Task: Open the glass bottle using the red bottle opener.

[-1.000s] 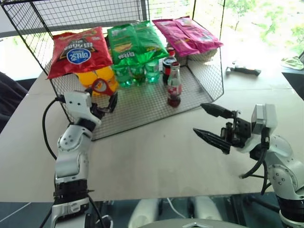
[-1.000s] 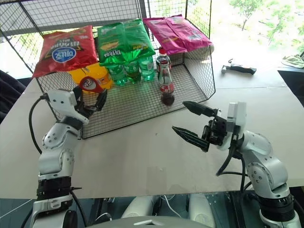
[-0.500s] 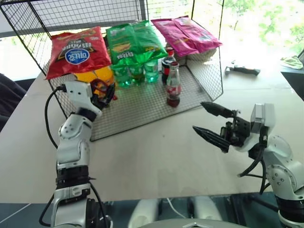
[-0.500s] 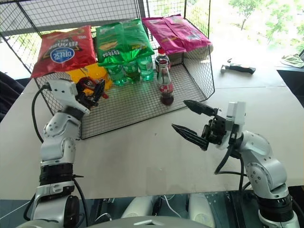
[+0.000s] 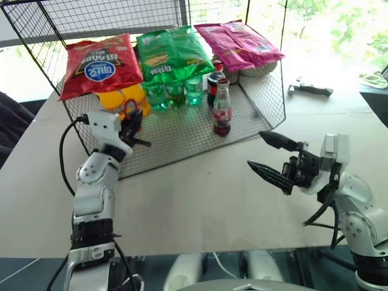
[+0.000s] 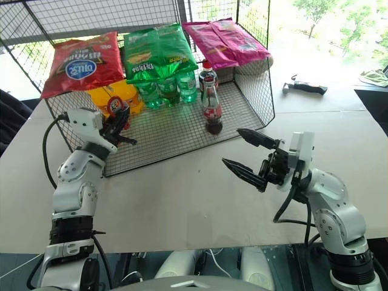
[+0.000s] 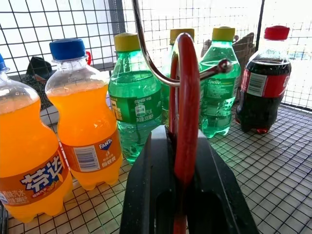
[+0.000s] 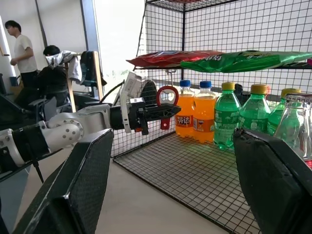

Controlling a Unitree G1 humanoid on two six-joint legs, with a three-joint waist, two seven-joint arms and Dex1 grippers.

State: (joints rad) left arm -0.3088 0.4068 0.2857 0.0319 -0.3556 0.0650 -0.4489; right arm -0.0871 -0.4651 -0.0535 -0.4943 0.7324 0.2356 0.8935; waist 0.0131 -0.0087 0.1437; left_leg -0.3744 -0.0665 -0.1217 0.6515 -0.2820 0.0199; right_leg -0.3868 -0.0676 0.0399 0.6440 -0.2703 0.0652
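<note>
Glass bottle (image 5: 222,110) stands upright on the wire rack floor (image 5: 182,136), near the rack's front right, silver-grey crown cap on, so not opened yet. Just behind it is the wider dark cola bottle (image 5: 212,85) w/ red screw cap; green bottles (image 5: 174,92) to its left, orange bottles (image 5: 124,100) further left. Chip bags on the shelf above: red (image 5: 97,63), green (image 5: 171,53), pink (image 5: 239,43).

Red bottle opener (image 7: 187,112) hangs on a metal hook (image 7: 161,78) at the rack's left front. Left gripper (image 5: 132,124) is clamped on the opener's lower part, fingers together round it; ring head (image 8: 167,95) stands above the fingers. Opener is still on the hook, well apart from the glass bottle.

Right gripper (image 5: 271,156) hangs over the counter (image 5: 200,200) in front of the rack, fingers wide apart, holding nothing, pointing toward the left arm, near the bottle but not touching it.

Progress, as I judge it: early. Opener grasped, that's about it. Left to do: lift opener off hook, bring it across to the bottle, prob. steady the bottle w/ the right gripper, seat the ring under the cap, lever it off.

A dark tool (image 5: 310,90) lies on the counter right of the rack. People (image 8: 22,53) in the background.
</note>
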